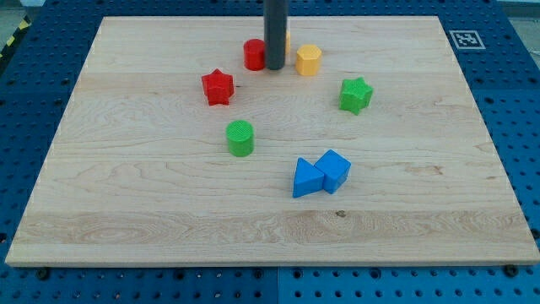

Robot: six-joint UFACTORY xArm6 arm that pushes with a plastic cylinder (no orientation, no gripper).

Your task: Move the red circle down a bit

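Resting near the table's top edge, a little toward the view's left of its middle, the red circle (pixel 254 54) has my tip (pixel 275 67) right against its right side; whether they truly touch I cannot tell, since the rod covers that flank. There is no gripper here to open or close, only the straight dark rod ending in the tip.

Just behind the rod a sliver of yellow (pixel 287 40) shows, probably another block, its shape hidden. A yellow block (pixel 309 60) stands close on the right, a red star (pixel 218 87) lies below and to the left of the circle, and a green circle (pixel 240 138) sits further down toward the table's middle. A green star (pixel 355 95) is off to the right, and a blue triangle (pixel 307 179) touches a blue cube (pixel 334 170) nearer the bottom edge.

From beside the circle a push would send it left, not down. To do it well, I judge the tip should go round to the circle's top side, between it and the top edge, centred on it, then press straight down only a short way, stopping well above the green circle and clear of the red star
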